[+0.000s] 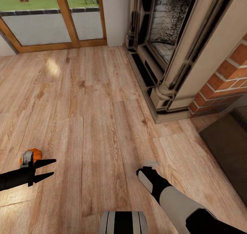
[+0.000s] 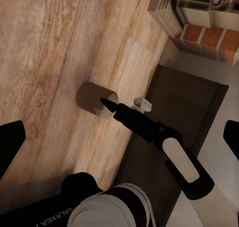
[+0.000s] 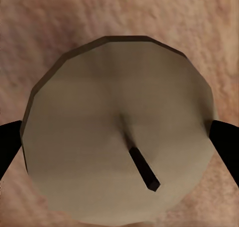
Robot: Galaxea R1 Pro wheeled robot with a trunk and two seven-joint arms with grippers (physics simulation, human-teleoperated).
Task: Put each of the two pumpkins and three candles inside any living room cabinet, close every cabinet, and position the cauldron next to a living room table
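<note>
Right pincer [image 3: 119, 137] open wide around candle [image 3: 119, 127], not closed yet. Candle stiff, light, probably smooth: grip round sides. Left pincer [image 1: 48, 168] open, empty, near pumpkin [image 1: 34, 154].

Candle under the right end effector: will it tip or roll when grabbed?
The candle is a squat beige cylinder standing upright on the wood floor, so tipping looks unlikely. If knocked onto its side it would probably roll. Its smooth faceted wall may slip between the fingers flanking it.
</note>
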